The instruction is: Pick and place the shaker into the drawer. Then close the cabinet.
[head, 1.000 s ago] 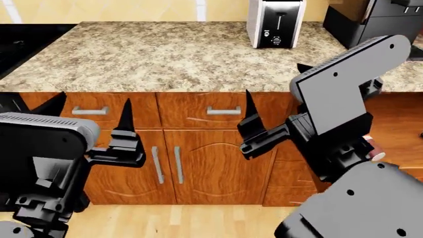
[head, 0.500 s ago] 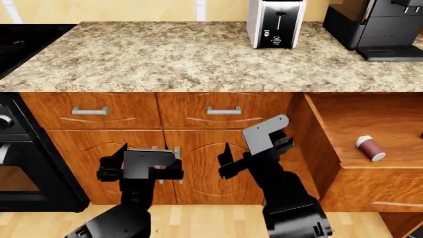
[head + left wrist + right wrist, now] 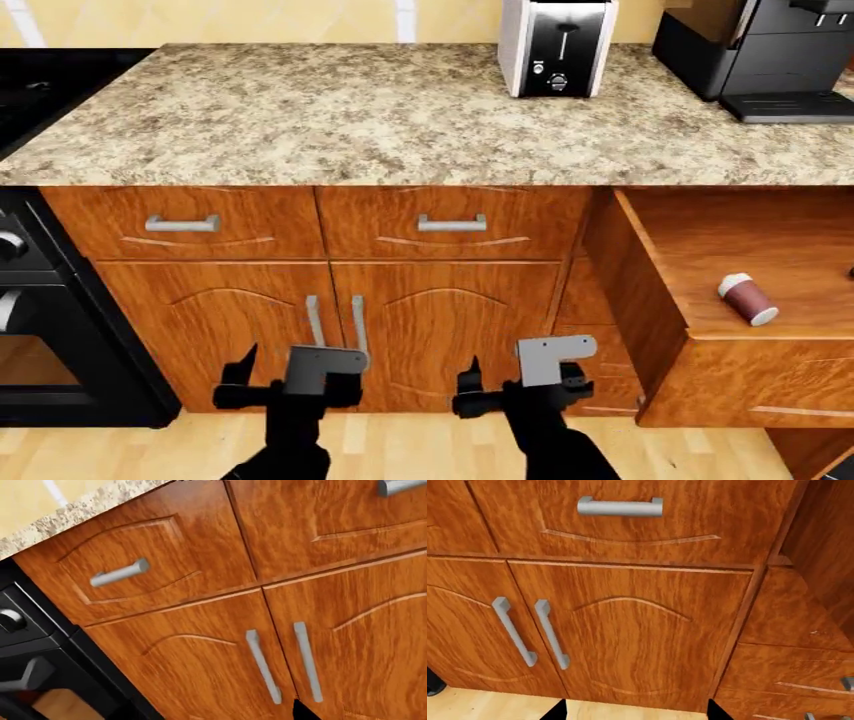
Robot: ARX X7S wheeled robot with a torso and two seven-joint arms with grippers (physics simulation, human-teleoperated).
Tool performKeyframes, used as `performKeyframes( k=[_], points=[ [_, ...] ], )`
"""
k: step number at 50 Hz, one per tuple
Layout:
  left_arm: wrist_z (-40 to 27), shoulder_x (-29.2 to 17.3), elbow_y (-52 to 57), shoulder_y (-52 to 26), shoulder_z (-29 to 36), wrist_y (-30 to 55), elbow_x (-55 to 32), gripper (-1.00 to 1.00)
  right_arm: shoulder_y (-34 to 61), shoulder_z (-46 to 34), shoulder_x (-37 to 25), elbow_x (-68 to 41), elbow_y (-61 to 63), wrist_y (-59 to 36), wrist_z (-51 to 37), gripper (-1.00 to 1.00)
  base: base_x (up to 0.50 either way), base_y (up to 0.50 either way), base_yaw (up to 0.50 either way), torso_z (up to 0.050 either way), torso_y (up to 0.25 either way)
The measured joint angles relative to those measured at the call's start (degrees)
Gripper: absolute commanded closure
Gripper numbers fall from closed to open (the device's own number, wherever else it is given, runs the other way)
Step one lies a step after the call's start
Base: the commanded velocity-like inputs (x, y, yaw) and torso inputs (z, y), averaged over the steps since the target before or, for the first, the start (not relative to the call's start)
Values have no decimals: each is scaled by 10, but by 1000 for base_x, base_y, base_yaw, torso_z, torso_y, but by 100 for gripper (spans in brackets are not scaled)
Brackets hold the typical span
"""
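The shaker (image 3: 747, 298), dark red with a white cap, lies on its side on the floor of the drawer (image 3: 643, 270). The drawer stands pulled out of the cabinet (image 3: 441, 320) at the right. Both grippers hang low in front of the cabinet doors, far from the shaker. My left gripper (image 3: 287, 378) is open and empty; both of its fingertips (image 3: 301, 711) show in the left wrist view. My right gripper (image 3: 514, 385) is open and empty, and its two fingertips stand wide apart in the right wrist view (image 3: 637, 715).
A granite counter (image 3: 347, 110) carries a toaster (image 3: 558, 45) and a black coffee machine (image 3: 767, 50) at the back right. A black stove (image 3: 54, 340) stands left of the cabinet. Two closed drawers with silver handles (image 3: 451, 223) sit above the doors. Wood floor lies below.
Both arms have dropped from high in front of the camera to low in front of the cabinet doors. The shaker lies in the open drawer as before.
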State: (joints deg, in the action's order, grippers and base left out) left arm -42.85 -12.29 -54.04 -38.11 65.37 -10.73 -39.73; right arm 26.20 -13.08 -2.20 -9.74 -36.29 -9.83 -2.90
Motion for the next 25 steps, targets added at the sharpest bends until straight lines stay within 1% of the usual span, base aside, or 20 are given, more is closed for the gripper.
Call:
performKeyframes(
  k=[6,12,16,25],
  points=[
    [16,40,-92,-10,0,-20,16,-100,-5,-1,-6,-18,-11,6,-13,-100,0,0,0,0,0],
    [15,65,-143,-16,-9,-25,33,-100,-6,-6,-10,-28,-18,7,-21,-100,0,0,0,0,0],
    [12,67,-140,-13,-10,-15,41,-100,-2,-11,-10,-31,-30,10,-22,-100,0,0,0,0,0],
    [21,52,-99,-3,-13,-1,45,-100,5,-24,-12,-36,-46,9,-22,-100,0,0,0,0,0]
  ],
)
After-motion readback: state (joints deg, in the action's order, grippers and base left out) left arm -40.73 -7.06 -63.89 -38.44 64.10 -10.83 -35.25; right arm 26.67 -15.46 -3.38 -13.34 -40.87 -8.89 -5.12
